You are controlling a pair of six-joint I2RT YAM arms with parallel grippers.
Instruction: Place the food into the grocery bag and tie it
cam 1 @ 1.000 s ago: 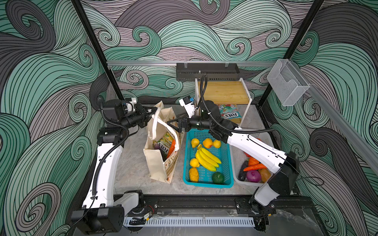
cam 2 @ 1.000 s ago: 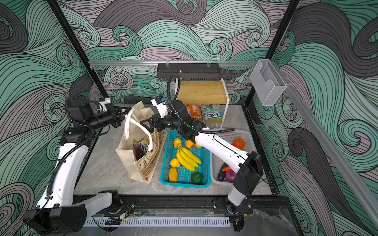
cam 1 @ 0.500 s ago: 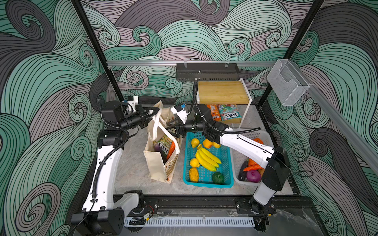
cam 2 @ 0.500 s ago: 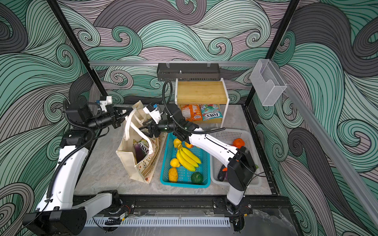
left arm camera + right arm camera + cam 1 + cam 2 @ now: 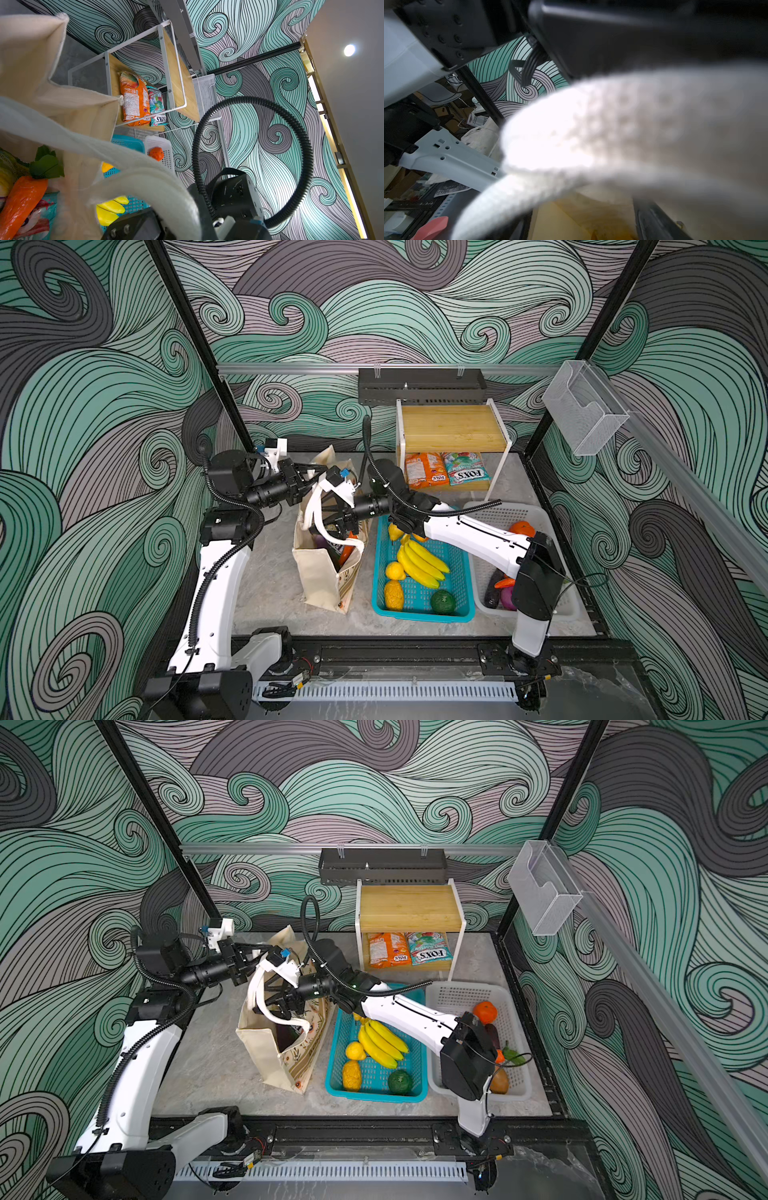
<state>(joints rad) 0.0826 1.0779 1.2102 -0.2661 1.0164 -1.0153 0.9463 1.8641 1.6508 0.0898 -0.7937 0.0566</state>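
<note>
Both top views are coming in bright, even and sharp, light falling from overhead with only soft shadows on the floor (image 5: 270, 580), and the wide lens is splaying the posts (image 5: 195, 323) outward toward the corners. Left wrist view is catching a ceiling lamp (image 5: 349, 50) flaring white, with the near bag (image 5: 31, 62) and strap (image 5: 83, 143) going soft. Right wrist view is blowing out on a badly blurred strap (image 5: 571, 135), everything around it sitting dim.
</note>
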